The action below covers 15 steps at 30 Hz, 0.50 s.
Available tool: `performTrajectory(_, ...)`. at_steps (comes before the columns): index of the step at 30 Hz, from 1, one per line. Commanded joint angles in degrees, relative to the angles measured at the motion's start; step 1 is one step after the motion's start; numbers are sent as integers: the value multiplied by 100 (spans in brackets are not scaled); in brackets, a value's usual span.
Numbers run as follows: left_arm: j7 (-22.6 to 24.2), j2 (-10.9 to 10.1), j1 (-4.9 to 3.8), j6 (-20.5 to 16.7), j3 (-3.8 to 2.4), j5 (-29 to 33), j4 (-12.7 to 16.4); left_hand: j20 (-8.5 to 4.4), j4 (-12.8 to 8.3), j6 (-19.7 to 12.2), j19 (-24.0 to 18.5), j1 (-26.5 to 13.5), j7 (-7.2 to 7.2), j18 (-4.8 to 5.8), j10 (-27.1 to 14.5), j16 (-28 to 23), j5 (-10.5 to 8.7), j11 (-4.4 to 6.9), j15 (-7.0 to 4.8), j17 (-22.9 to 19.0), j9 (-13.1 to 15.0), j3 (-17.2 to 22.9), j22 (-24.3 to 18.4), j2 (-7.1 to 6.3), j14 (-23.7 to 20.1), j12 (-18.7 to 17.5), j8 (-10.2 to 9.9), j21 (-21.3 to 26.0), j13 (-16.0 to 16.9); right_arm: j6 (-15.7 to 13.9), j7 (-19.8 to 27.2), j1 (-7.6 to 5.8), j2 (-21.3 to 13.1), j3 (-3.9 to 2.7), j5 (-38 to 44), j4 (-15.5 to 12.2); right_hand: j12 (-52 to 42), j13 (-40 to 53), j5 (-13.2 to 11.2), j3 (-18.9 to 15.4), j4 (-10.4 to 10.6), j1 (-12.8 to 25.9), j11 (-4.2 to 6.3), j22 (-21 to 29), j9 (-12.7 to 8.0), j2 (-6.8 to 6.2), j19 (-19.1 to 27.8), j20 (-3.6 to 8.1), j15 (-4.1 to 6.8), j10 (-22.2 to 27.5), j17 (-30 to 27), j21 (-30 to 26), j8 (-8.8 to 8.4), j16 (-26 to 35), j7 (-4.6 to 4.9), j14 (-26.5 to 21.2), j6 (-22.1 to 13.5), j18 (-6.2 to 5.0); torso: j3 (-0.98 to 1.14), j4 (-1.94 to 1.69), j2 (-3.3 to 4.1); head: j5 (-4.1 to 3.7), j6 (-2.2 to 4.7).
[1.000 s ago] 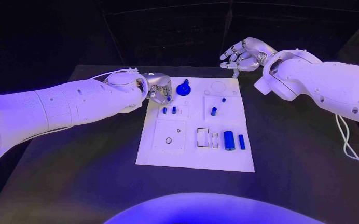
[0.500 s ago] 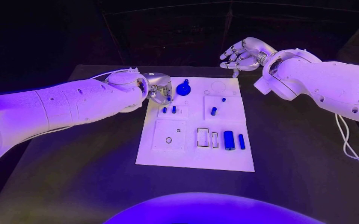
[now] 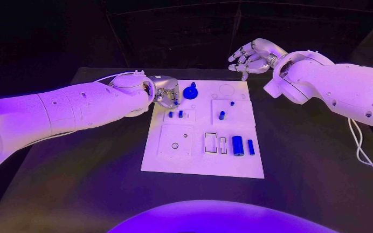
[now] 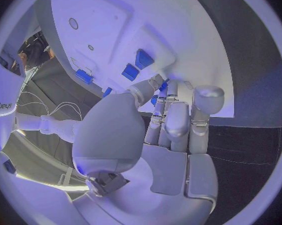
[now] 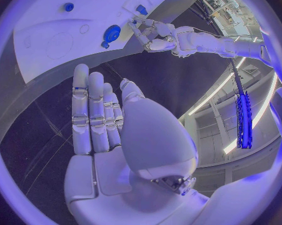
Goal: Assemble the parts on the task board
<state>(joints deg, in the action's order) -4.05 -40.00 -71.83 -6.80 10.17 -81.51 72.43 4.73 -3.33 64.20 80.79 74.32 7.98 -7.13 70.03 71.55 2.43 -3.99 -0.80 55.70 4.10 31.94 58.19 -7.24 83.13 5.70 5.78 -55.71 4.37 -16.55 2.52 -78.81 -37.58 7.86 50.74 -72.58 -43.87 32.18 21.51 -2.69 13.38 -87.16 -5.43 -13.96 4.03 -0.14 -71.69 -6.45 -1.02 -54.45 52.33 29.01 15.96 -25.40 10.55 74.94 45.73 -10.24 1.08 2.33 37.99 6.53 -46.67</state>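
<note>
The white task board point(image 3: 204, 160) lies in the middle of the black table. Two small blue pegs point(image 3: 175, 114) stand near its left edge, and another peg point(image 3: 221, 116) stands further right. Two blue cylinders point(image 3: 244, 146) lie at the near right. A round blue part point(image 3: 190, 93) sits at the far left corner. My left hand point(image 3: 165, 93) hovers low beside that round part, fingers point(image 4: 178, 120) reaching towards the board. A bit of blue shows between them, and I cannot tell whether they grip it. My right hand point(image 3: 250, 57) hangs raised beyond the far right corner, fingers point(image 5: 90, 110) apart, holding nothing.
Empty rectangular slots point(image 3: 211, 142) and a round hole point(image 3: 175, 146) mark the board's near half. A faint ring outline point(image 3: 226, 89) sits at its far right. Black table point(image 3: 85, 179) surrounds the board on all sides.
</note>
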Motion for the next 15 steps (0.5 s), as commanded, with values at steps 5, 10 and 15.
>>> performTrajectory(5,-69,9,-10,76,-3,14,7,-1,2,41,32,-39,4,0,35,-10,32,-6,-16,5,9,-43,9,1,13,-25,-10,-22,5,-15,46,-13,-1,-4,-11,-8,-33,-7,17,-24,0,-40,14,-2,-7,39,-45,4,20,25,-5,-34,28,-26,-20,-6,-32,-19,0,-7,-3,-9,-3)
performTrajectory(10,-45,3,-10,20,-3,14,16,-5,5,51,34,-40,-4,0,49,-12,33,1,-21,0,10,-53,9,2,15,-25,-6,-21,10,-14,46,-13,1,-4,-11,-6,-33,-7,17,-24,0,-40,14,-2,-7,39,-45,4,20,25,-5,-34,28,-26,-20,-6,-32,-19,0,-6,-1,-3,-2)
performTrajectory(15,7,-11,-10,-108,-3,14,29,-11,2,70,42,-30,-17,2,78,-8,33,14,-30,6,14,-65,24,3,20,-21,2,-35,20,-12,47,-13,1,-4,-11,-5,-33,-7,17,-24,0,-40,14,-2,-7,39,-45,4,20,25,-5,-34,28,-26,-20,-6,-32,-19,-2,-5,0,0,-3)
